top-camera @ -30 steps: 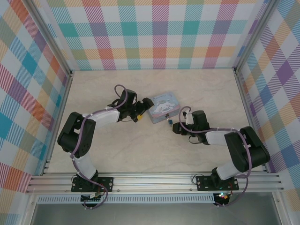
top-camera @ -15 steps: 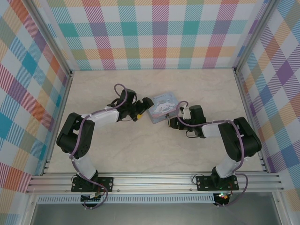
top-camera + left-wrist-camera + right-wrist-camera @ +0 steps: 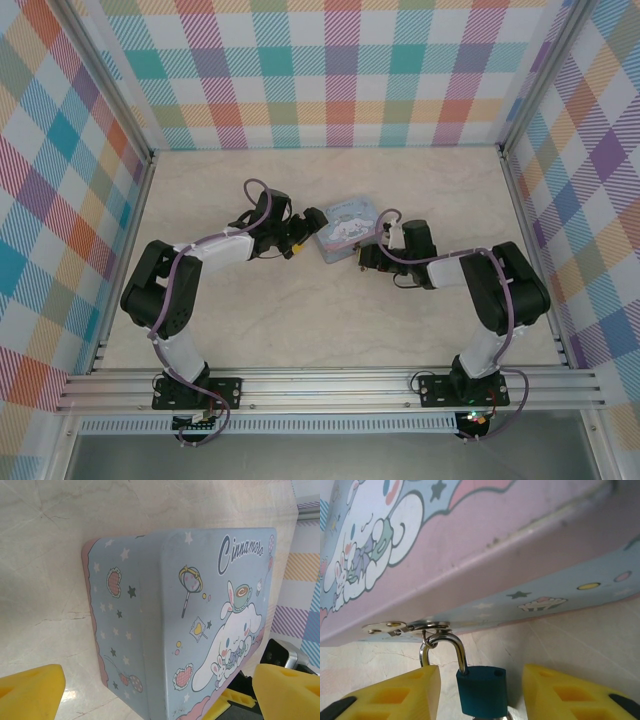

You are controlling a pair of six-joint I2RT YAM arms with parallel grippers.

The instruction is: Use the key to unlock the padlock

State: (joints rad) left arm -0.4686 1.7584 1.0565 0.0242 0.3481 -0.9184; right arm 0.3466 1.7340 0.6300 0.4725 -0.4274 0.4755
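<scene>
Right claw (image 3: 482, 702) open, yellow fingers (image 3: 395, 695) either side of the teal padlock (image 3: 482, 690), not touching it; likely lining up a grip. Padlock hangs by its shackle from the hasp (image 3: 405, 626) of the tin (image 3: 200, 605). Key not discernible. Lid reads "Cinnamoro". Left claw (image 3: 160, 695) gapes at the tin's other end, probably to brace it.

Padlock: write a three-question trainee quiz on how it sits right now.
1. True or false: the padlock hangs by its shackle from the hasp of the Cinnamoroll tin.
2. What colour is the padlock body? A red, B teal, C yellow.
3. Fill in: the jaws of the right gripper stand ____ on either side of the padlock.

Key: 1 true; 2 B; 3 open.
</scene>
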